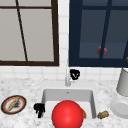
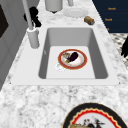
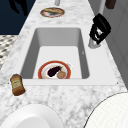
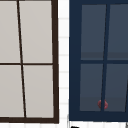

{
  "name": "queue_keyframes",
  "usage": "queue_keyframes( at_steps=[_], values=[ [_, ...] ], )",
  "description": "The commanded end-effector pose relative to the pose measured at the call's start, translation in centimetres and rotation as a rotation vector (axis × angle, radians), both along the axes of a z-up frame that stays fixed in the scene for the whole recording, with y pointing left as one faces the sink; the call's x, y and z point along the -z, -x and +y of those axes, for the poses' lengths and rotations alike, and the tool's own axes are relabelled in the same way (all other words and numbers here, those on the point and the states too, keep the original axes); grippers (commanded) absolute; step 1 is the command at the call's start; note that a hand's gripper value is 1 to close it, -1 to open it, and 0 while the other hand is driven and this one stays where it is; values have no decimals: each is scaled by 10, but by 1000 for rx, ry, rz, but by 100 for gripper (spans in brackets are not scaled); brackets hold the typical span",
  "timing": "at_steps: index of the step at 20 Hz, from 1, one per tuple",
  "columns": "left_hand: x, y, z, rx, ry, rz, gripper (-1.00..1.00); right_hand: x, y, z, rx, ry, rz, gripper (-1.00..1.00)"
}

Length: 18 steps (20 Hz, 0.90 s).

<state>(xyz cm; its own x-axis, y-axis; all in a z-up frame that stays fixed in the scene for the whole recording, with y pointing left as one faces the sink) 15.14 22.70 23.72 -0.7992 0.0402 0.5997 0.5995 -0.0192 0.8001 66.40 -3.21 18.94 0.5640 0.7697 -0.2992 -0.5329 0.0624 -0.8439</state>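
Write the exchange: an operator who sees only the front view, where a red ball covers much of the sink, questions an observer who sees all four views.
Operator: The red ball blocks my look into the sink. What lies in it?
Observer: From the right side, a red-rimmed plate lies flat on the basin floor.
Operator: Is anything on that plate?
Observer: Yes: a dark eggplant, with a round brownish piece right beside it.

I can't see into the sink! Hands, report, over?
Left hand open, hovering by the sink at its front-left corner. Right hand at the faucet. Plate with eggplant in the basin, untouched.
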Motion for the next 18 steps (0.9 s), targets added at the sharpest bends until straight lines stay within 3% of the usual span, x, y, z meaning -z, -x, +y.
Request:
queue_keyframes(
  at_steps=[1, 3, 5, 6, 8, 12, 18],
  values=[
    [0, 0, 0, 0, 0, 0, 0, 2, -4, 27, -26, 10, 0, 100],
    [0, 0, 0, 0, 0, 0, 0, 2, -4, 28, -19, 23, 0, 100],
    [0, 0, 0, 0, 0, 0, 0, 1, -1, 6, 11, 26, 0, 100],
    [0, 0, 0, 0, 0, 0, 0, 0, -1, 4, 11, 27, 1, -100],
    [0, 0, 0, 0, 0, 0, 0, -8, -2, 5, 17, 44, -7, -100],
    [0, 0, 0, 0, 0, 0, 0, -35, -6, -3, 10, 13, 46, -100],
    [0, 0, 0, 0, 0, 0, 0, -69, -1, -22, 2, -53, 40, -100]
  ],
)
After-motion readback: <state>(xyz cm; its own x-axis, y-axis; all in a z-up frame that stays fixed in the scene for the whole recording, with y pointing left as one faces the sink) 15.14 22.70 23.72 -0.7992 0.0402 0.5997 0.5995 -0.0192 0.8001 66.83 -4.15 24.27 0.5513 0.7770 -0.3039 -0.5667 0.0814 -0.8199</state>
